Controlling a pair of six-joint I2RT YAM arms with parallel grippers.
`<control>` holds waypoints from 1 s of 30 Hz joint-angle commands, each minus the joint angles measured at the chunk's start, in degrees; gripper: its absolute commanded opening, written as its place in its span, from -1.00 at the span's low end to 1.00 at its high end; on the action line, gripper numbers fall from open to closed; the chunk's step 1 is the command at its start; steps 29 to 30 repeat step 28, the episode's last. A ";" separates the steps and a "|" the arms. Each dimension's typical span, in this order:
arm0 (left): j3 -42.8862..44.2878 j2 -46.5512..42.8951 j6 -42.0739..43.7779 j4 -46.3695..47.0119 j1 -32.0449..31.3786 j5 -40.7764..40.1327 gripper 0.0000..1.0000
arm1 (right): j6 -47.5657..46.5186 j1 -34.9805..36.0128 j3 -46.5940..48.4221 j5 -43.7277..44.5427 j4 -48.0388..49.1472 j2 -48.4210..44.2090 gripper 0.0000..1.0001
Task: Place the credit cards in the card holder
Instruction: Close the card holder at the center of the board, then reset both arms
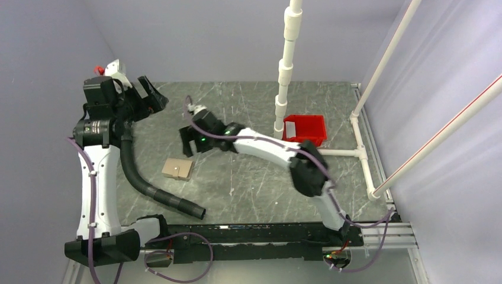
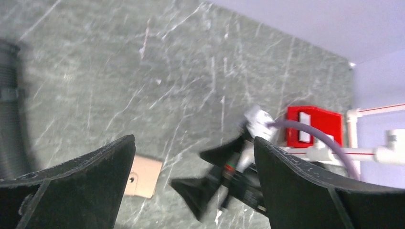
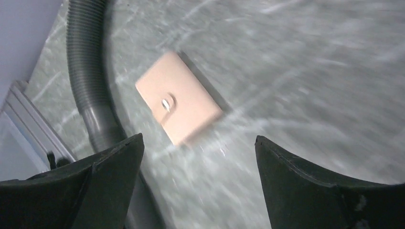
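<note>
While our right gripper (image 3: 197, 143) hangs near it, jaws spread and empty, the flat tan-brown squarish card holder (image 3: 179, 104) lies closed on the grey marbled table (image 1: 248, 183) beside a black ribbed hose (image 1: 133, 173). Our left gripper (image 2: 193, 143) is likewise spread and empty, and we see a pale credit card (image 1: 294, 128) in the red plastic tray (image 1: 316, 123).

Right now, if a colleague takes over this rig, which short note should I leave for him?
The left hand is open and empty, raised over the far left of the table.
The right hand is open and empty, hovering close to the card holder.
The card holder lies flat, apparently shut, near the black hose.
One pale credit card shows in the red tray; whether there are more I cannot tell.
Done: nothing yet.
Left: open the holder, fetch the cards, insert them.
</note>
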 commanded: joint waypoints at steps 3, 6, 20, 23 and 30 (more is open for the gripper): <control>7.21 0.31 -0.66 6.33 0.01 11.04 0.99 | -13.18 -1.70 -20.09 6.82 -7.06 -31.24 0.86; 7.14 0.00 -4.31 15.20 -0.06 18.57 0.99 | -17.10 -2.25 -24.59 12.11 -10.14 -45.38 0.90; 2.01 -11.28 -5.60 39.23 -0.24 19.48 0.99 | -33.37 -2.37 -27.57 35.85 -2.51 -83.68 0.99; 1.77 -12.15 -4.86 39.39 -0.24 17.97 0.99 | -33.96 -2.32 -28.05 38.64 -1.13 -86.91 0.99; 2.19 -11.82 -4.43 38.61 -0.24 18.58 0.99 | -34.23 -2.33 -30.25 42.70 0.56 -91.53 1.00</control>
